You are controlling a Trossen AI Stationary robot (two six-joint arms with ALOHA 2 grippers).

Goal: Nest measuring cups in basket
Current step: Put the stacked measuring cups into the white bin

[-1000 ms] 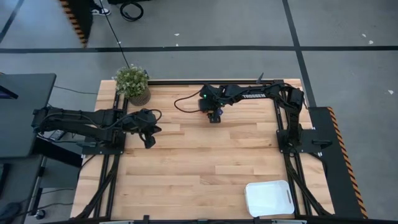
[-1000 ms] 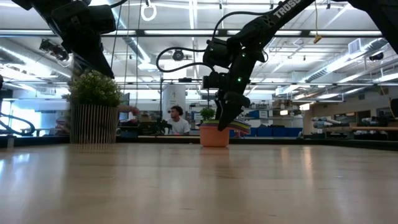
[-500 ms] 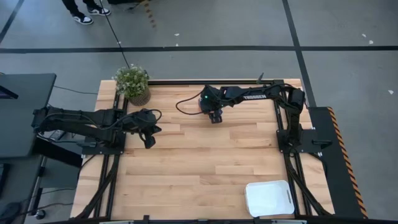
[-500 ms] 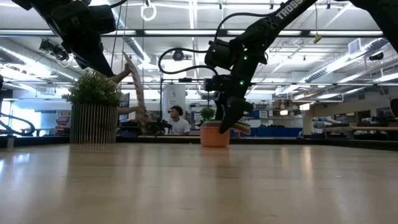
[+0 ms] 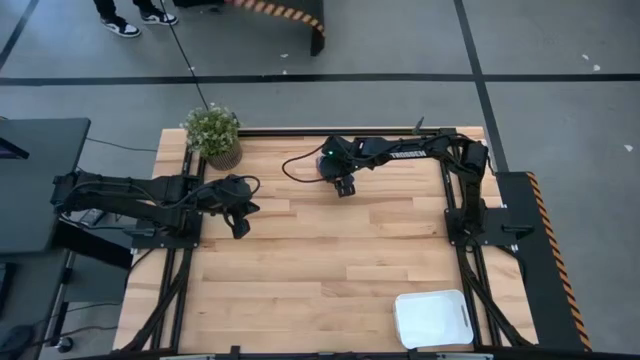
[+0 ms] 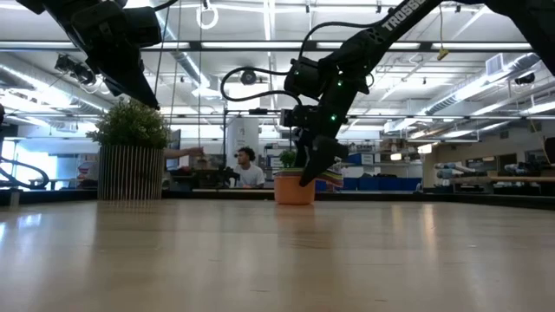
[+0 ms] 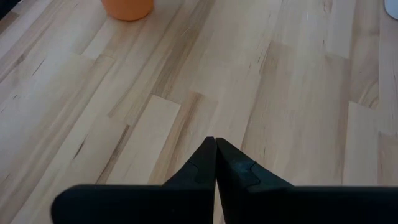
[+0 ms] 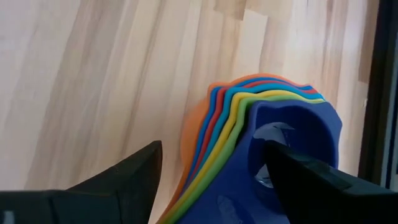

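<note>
The measuring cups (image 8: pixel 249 124) stand nested in one stack on the table near its far edge. Orange is outermost and dark blue innermost, and their handles (image 6: pixel 335 178) fan out to one side. My right gripper (image 8: pixel 212 146) hangs open right over the stack (image 6: pixel 293 191), slanting down. One finger is over the dark blue cup's hollow and the other is outside the orange wall. My left gripper (image 5: pixel 240 230) waits shut above bare wood at the table's left, as its own wrist view (image 7: pixel 215 140) shows. The white basket (image 5: pixel 432 318) sits at the near right corner. My right gripper comes at the stack from above, slanting down. One finger (image 8: pixel 298 171) stands over the inside of the dark blue cup (image 8: pixel 292 134), the other (image 8: pixel 130 177) beyond the orange outer wall (image 8: pixel 189 143). Whether either finger touches a cup I cannot tell.
A potted green plant (image 5: pixel 212 133) stands at the far left corner, also in the low view (image 6: pixel 130 160). A wide stretch of bare wood lies between the cups and the basket. A person sits in the room behind the table.
My right gripper has rolled a little about its own line while staying open over the cups. In the low view the cup stack has slid slightly toward the table's left.
</note>
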